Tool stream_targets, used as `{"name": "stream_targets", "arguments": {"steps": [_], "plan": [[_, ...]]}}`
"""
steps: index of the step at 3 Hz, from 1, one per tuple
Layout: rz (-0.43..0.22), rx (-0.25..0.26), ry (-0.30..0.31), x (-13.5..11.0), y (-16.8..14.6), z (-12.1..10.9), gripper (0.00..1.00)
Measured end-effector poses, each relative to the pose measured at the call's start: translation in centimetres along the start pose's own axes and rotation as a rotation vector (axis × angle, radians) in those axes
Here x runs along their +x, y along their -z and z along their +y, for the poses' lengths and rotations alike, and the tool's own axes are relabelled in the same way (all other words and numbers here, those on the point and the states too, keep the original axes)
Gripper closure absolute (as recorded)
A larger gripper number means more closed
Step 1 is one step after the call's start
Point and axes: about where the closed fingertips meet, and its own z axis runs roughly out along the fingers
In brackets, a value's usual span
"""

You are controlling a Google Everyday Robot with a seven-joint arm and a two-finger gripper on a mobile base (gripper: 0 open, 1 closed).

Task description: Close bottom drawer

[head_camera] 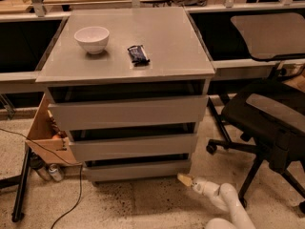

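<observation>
Camera view: the grey cabinet (125, 42) fills the centre. The bottom drawer (137, 170) sits at 6 o'clock, lowest of three fronts, with a dark gap above it under the middle drawer (133, 147). The gripper (185, 179) lies low at 5 o'clock, just beside the drawer's right lower corner, on a white arm (224, 199); whether it is released or clenched cannot be told. On the cabinet top, a white bowl (92, 38) stands at 11 o'clock and a dark packet (138, 54) lies beside it. An office chair (267, 113) stands at 3 o'clock.
</observation>
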Motion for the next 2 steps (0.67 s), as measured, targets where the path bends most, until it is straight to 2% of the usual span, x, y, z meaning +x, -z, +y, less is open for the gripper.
{"name": "stream_targets", "arguments": {"steps": [1, 2], "plan": [[0.0, 0.0, 0.0, 0.0, 0.0, 0.0, 0.34], [0.0, 0.0, 0.0, 0.0, -0.01, 0.0, 0.04]]}}
